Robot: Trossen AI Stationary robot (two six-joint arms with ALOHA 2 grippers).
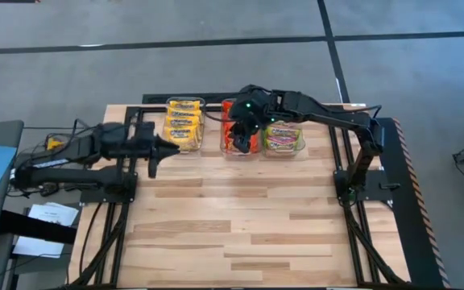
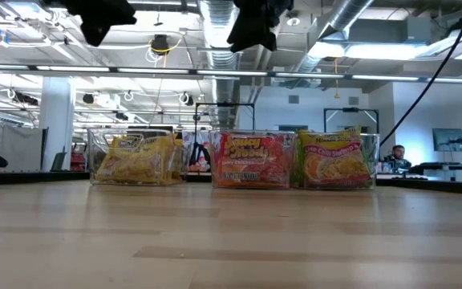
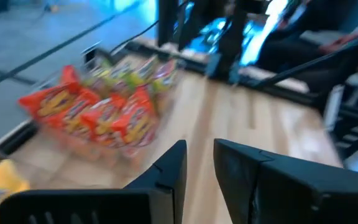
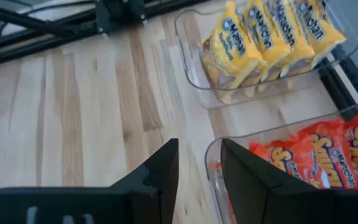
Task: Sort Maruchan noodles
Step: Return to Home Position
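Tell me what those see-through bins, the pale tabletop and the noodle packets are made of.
The clear bins look like rigid glossy plastic: transparent, with shiny rims. The pale tabletop looks like wood planks, with grain and joints showing. The noodle packets seem to be thin printed plastic film, crinkled.

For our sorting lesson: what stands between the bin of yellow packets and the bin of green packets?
The middle clear bin, holding red-orange noodle packets; the low view shows it.
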